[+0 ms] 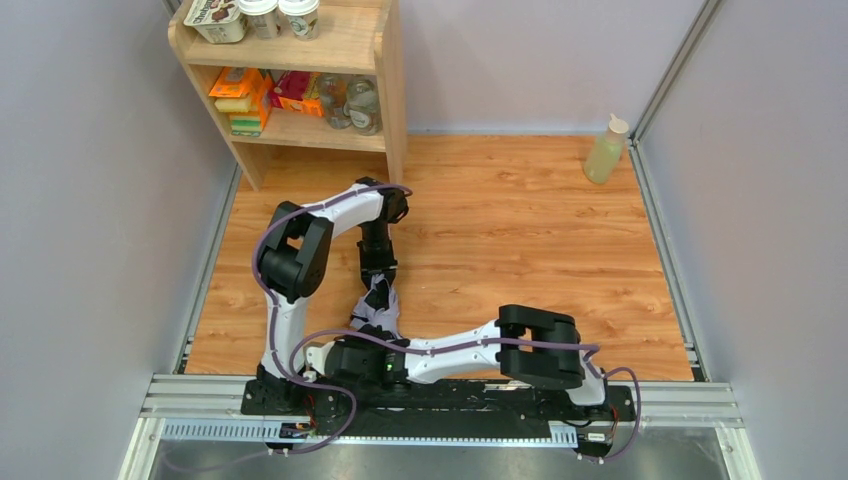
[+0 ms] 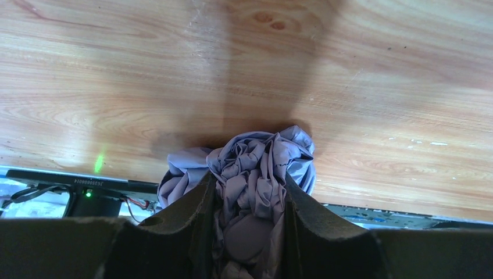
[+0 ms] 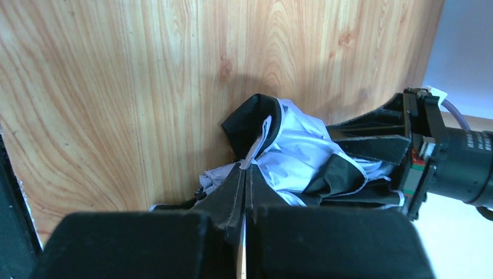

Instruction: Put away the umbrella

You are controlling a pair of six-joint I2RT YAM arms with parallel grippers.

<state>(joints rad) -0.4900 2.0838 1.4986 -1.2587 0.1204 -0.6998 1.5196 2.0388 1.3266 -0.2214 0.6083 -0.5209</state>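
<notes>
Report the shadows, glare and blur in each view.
Top view: even light, sharp throughout. Left wrist: a broad shadow crosses the table above the umbrella; the fingers are dark and soft. Right wrist: fingers blurred, wood grain crisp.

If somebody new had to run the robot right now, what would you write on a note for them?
Left gripper: fingers clamped on either side of the crumpled umbrella.
Right gripper: shut, pinching what looks like a thin flap of its fabric.
Umbrella: bunched up on the table, near the front edge, between both arms.
Done: canopy collapsed and gripped.
Left: probably tidy the loose fabric, then stow it; the spot for it isn't clear.
</notes>
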